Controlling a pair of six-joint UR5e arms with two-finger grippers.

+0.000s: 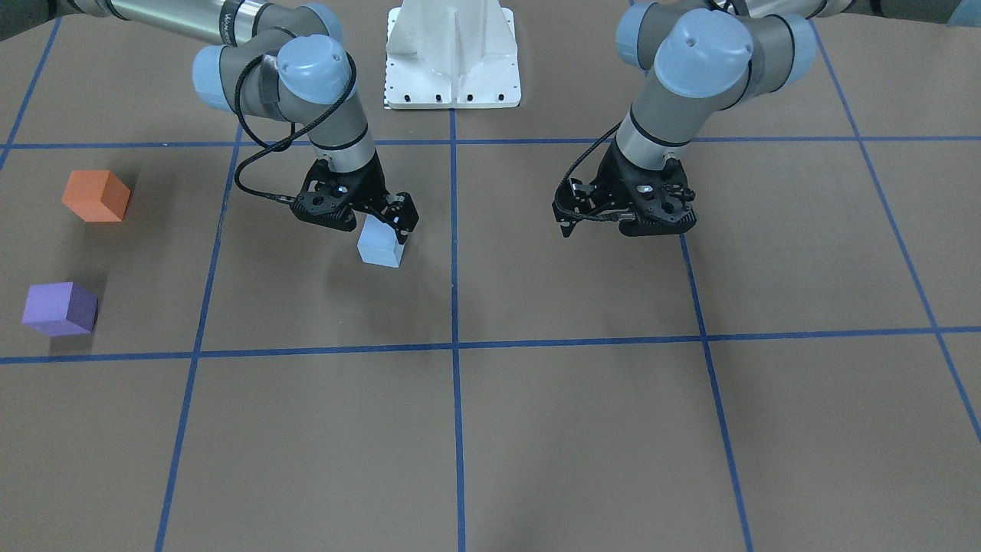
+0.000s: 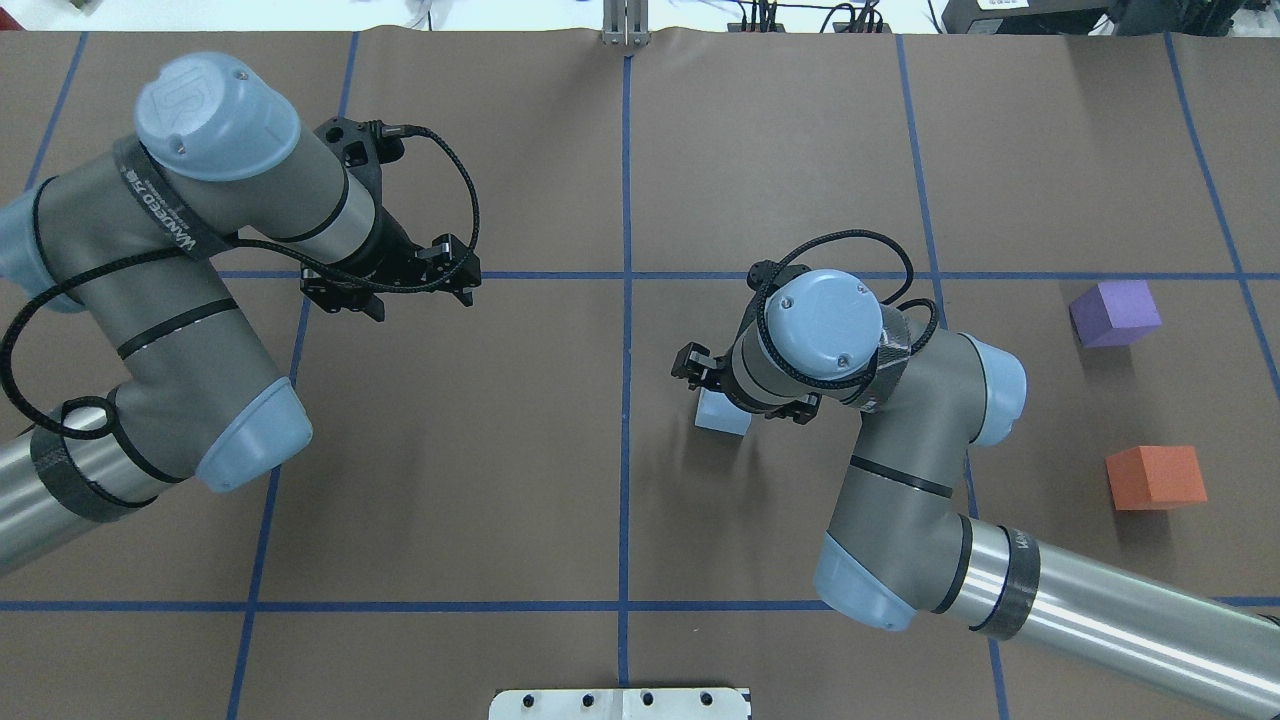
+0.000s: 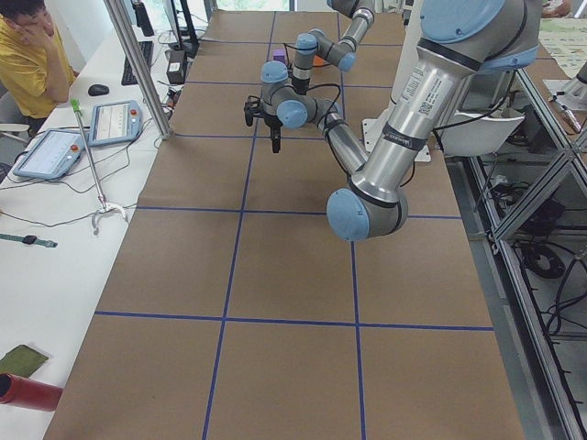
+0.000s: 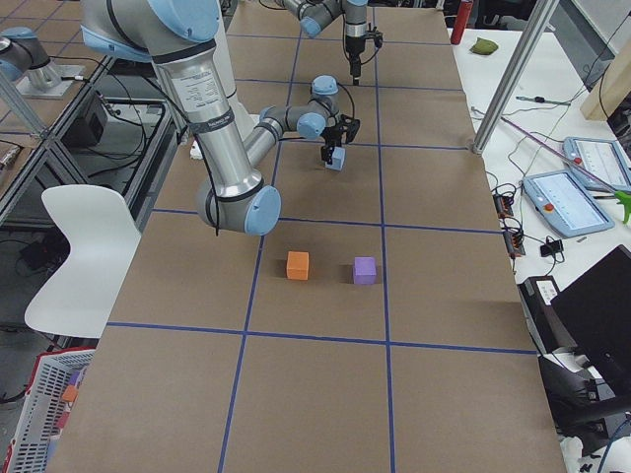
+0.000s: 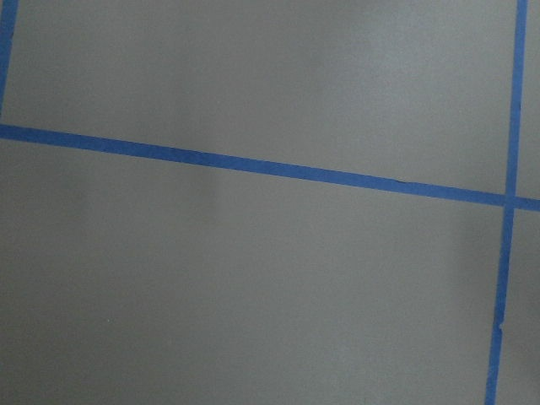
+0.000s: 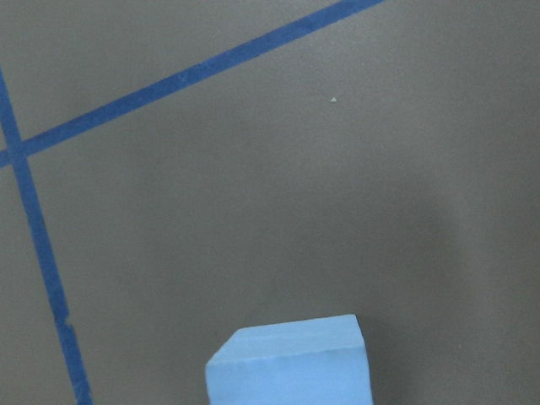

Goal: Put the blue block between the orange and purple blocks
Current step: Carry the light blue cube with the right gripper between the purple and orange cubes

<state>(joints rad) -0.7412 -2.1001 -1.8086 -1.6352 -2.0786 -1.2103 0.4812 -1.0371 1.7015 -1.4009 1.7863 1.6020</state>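
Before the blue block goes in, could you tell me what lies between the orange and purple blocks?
Nothing: only bare brown table shows between the orange block and the purple block in the overhead view.

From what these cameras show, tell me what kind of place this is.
Most likely a robotics lab set up for recording manipulation data. A table gridded with blue tape, an operator seated beside teach pendants, and foam blocks such as the blue block all point to that.

Gap between the orange block and purple block at the frame's left edge is bare table, just wide enough. From the blue block leftward, nothing's in the way.
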